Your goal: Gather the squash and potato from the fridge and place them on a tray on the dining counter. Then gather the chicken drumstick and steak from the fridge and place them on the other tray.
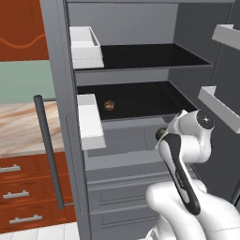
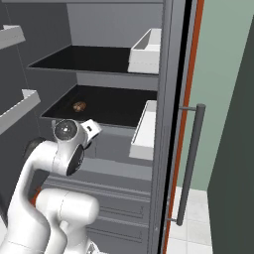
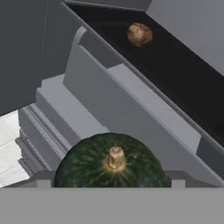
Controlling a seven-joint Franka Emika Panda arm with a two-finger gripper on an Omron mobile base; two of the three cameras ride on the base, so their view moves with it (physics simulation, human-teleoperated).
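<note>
Dark green, ribbed round squash (image 3: 111, 162) is filling our end effector's wide-spread jaws just below the fridge's black shelf (image 3: 175, 83), where the brown potato (image 3: 140, 34) is sitting. Rigid, smooth-skinned, probably slippery; we're favouring its widest middle.

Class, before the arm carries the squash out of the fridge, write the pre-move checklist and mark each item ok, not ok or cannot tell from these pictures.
1. Squash sits right at the gripper, stem facing the camera: ok.
2. Gripper closed firmly on the squash: cannot tell; the fingertips are hidden in the hand view.
3. Fridge door open, way out clear: ok.
4. Potato waiting on the black lower shelf, apart from the arm: ok.
5. White door bins beside the shelf clear of the wrist: ok.
6. Tray on the dining counter ready: cannot tell.
</note>
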